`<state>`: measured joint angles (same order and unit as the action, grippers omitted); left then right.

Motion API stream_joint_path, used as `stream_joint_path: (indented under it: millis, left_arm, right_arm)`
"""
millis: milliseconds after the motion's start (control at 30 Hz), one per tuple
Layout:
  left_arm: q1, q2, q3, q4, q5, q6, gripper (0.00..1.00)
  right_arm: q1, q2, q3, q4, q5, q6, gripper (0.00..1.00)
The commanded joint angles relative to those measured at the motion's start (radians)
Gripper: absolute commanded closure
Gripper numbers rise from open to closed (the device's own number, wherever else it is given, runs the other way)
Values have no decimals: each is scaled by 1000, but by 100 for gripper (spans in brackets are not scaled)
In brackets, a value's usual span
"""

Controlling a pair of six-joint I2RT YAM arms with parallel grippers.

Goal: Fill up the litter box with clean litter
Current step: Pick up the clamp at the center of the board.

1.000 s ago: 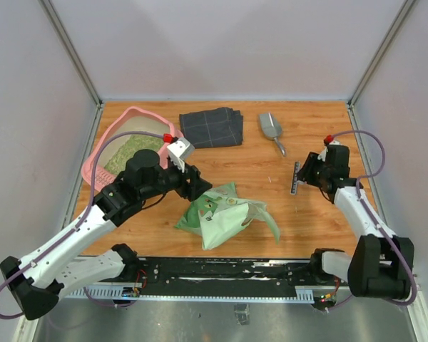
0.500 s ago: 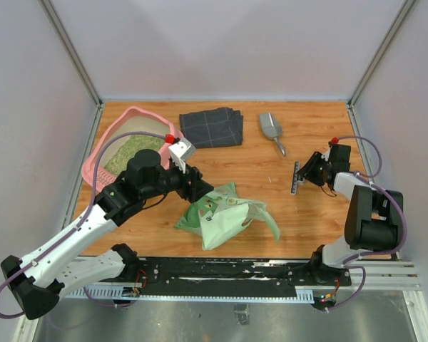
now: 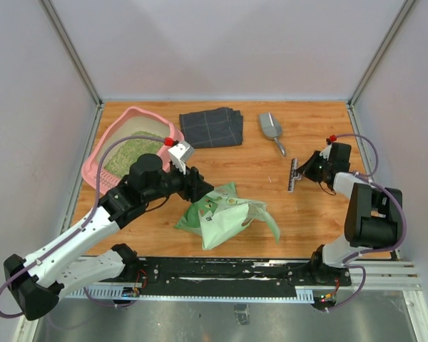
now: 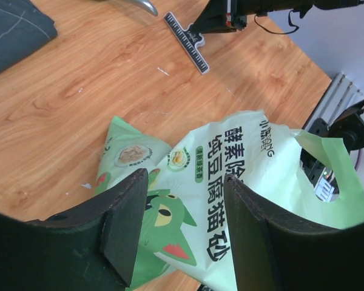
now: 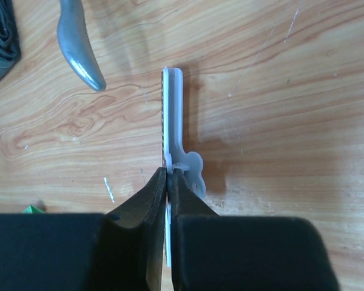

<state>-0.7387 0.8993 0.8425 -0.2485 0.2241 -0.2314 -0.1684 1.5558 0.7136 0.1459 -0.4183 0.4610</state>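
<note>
The pink litter box (image 3: 128,114) sits at the table's far left, with greenish-tan clean litter (image 3: 132,151) lying in it. A green-and-white litter bag (image 3: 228,217) lies flat near the front middle. My left gripper (image 3: 200,187) hovers open well above the bag's left part (image 4: 242,163), the left gripper (image 4: 185,182) holding nothing between its fingers. On the right, my right gripper (image 3: 304,171) is shut on a white bag clip (image 3: 293,176). In the right wrist view the right gripper (image 5: 168,173) pinches the clip's thin blade (image 5: 173,115), which rests on the wood.
A dark grey folded cloth (image 3: 212,127) lies at the back middle. The grey metal scoop (image 3: 271,130) lies right of it, its handle end (image 5: 79,51) close to the clip. Grey walls enclose the table on three sides.
My right gripper has closed on the bag clip, and its arm has lowered it towards the table. The left gripper has narrowed slightly and crept a little towards the bag.
</note>
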Motion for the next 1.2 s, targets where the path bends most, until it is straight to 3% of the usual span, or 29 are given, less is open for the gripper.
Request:
stream_joint_path:
  millis: [0, 100, 200, 400, 567, 833, 1167]
  left_arm:
    - [4, -26, -36, 138, 18, -120, 44]
    - [5, -8, -19, 172, 7, -160, 43]
    - [27, 29, 21, 204, -39, -183, 35]
    - [105, 122, 120, 326, 68, -284, 32]
    - [116, 138, 137, 469, 104, -353, 34]
    - [116, 175, 91, 746, 201, -454, 31]
    - [116, 216, 62, 820, 268, -483, 42]
  right_arm:
    - [-28, -43, -30, 58, -105, -25, 99]
    - [-12, -123, -29, 47, -164, -31, 99]
    - [51, -255, -3, -8, -192, -46, 99]
    - [246, -511, 97, -74, -243, -68, 99]
    - [349, -639, 162, -20, -362, -5, 99]
    - [515, -681, 119, 259, -441, 203, 97]
    - [634, -611, 132, 311, -408, 252, 98]
